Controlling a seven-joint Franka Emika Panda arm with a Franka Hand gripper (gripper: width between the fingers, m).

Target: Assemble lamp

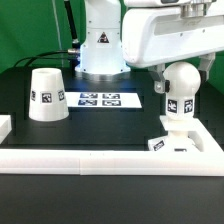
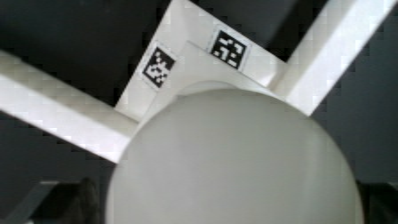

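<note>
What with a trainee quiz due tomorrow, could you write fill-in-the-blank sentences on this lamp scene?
1. On the square base stands the ball-shaped ___.
2. The shade stands on the exterior view's ___ side, apart from the bulb.
3. The marker board lies ___ shade and bulb.
4. The gripper over the bulb has its jaws ___.
Missing words: bulb; left; between; open.

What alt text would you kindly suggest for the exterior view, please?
The ball-shaped bulb stands on the square base at the exterior view's right, the gripper right above it. The cone shade stands apart at the exterior view's left, the marker board between, on a black table.
</note>
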